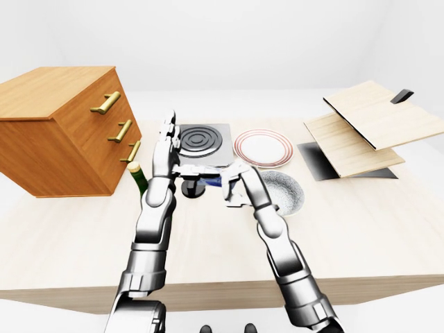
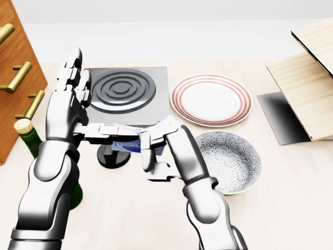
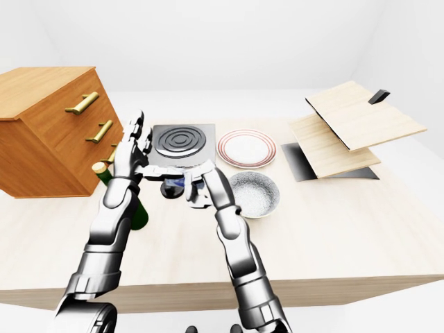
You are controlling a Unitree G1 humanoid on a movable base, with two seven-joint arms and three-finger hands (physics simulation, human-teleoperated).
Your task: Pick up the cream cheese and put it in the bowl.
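Grey-speckled bowl (image 2: 229,161), red-ringed white plate (image 2: 210,100), blue-and-white cream cheese (image 2: 126,145), green bottle (image 2: 31,139).

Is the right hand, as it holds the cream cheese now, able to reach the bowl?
Probably yes. The right hand, shut on the cream cheese, is raised just left of the bowl in the head view, and nothing stands between them.
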